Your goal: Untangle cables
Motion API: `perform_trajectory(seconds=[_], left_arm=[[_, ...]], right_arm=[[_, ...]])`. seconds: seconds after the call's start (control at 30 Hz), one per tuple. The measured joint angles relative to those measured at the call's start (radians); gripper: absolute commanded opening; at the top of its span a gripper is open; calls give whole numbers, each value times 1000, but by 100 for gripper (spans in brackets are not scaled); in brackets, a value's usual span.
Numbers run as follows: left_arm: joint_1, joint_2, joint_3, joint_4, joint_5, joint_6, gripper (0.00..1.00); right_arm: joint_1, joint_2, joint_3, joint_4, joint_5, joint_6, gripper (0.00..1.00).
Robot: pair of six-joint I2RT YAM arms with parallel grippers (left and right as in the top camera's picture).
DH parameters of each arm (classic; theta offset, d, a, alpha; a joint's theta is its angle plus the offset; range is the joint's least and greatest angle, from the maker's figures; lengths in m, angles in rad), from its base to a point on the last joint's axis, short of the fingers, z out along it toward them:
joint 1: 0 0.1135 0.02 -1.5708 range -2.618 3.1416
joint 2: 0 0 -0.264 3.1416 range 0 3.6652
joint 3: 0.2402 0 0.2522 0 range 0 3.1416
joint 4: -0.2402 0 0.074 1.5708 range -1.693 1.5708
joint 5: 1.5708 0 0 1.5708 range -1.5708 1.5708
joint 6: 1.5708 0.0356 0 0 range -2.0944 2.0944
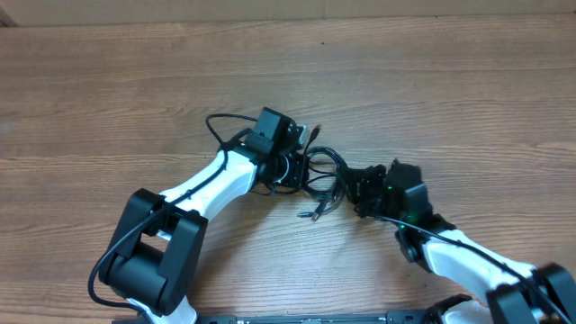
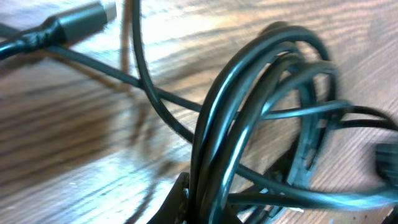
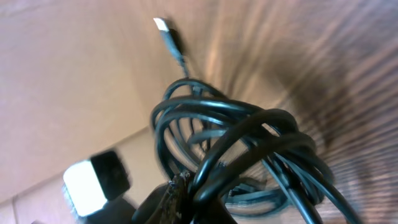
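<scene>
on the wooden table (image 1: 108, 108) the left arm reached in from the lower left. the left gripper (image 1: 298, 163) sat at the left edge of the cables (image 1: 326, 175), its fingers clenched on a sheaf of strands. in the left wrist view several glossy black loops rose in an arch straight out of the grasp, beside the one dark fingertip (image 2: 179, 200) that showed. a single strand ran in from the left edge of the view to a plug with a pale tip (image 2: 84, 20), lying far out ahead of the fingers and to their left.

the tangle hung between the two grippers, with loose ends trailing below it onto the wood.

the right gripper (image 1: 362, 189) met the same knot from the opposite side, and it too was grasping a bunch of cords. in the right wrist view the coils crowded just above its fingers (image 3: 175, 198), stacked and crossing one another. a silvery-tipped plug (image 3: 165, 28) stuck out well beyond the coils, farthest from the fingertips. the background there was blurred.
</scene>
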Motion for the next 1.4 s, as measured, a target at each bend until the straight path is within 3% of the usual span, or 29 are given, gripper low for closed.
perform_trajectory(seconds=[0.33, 0.57, 0.7, 0.83, 0.93, 1.03, 1.27, 1.4], left_arm=[[18, 0, 3, 8, 5, -6, 4], [18, 0, 3, -9, -42, -6, 4], [18, 0, 3, -9, -45, -6, 4], [18, 0, 3, -9, -47, -6, 4], [11, 0, 3, -9, -50, -6, 5], [2, 0, 3, -9, -55, -6, 5], [-15, 0, 3, -8, -62, -6, 4], [-15, 0, 3, -10, -61, -6, 4]], right_arm=[[-205, -275, -2, -147, -92, -162, 4], [-423, -404, -2, -143, -164, -194, 4], [-476, -406, -2, -179, -224, -225, 18], [-441, -406, -2, -258, -259, -282, 39], [-370, -406, -3, -291, -258, -314, 62], [-279, -406, -2, -295, -230, -319, 75], [-14, -338, -2, -323, -57, -109, 71], [74, -220, -3, -214, 33, -2, 69]])
